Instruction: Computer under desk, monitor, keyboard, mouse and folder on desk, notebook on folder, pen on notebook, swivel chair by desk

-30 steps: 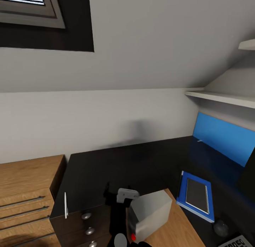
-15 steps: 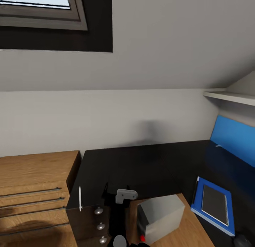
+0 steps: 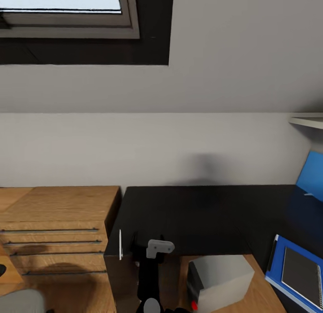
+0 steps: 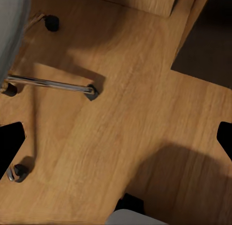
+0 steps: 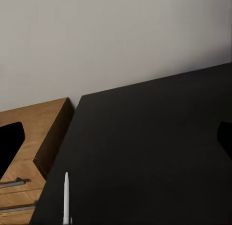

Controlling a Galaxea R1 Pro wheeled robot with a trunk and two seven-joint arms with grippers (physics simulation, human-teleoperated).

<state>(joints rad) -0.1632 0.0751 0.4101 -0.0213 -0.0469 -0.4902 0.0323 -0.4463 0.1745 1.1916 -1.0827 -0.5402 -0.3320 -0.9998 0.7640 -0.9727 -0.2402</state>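
Arm [image 3: 150, 272] raised upright before desk [image 3: 202, 214] edge

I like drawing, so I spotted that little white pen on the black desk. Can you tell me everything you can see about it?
The pen is a thin, short, plain white stick, smooth like plastic, with one tapered end. It lies flat on the glossy black desk, right along the desk's left edge, next to the light-wood drawer chest. The right wrist view shows it too, pointing toward the wall. Only the desk touches it, and it lies apart from the blue folder.
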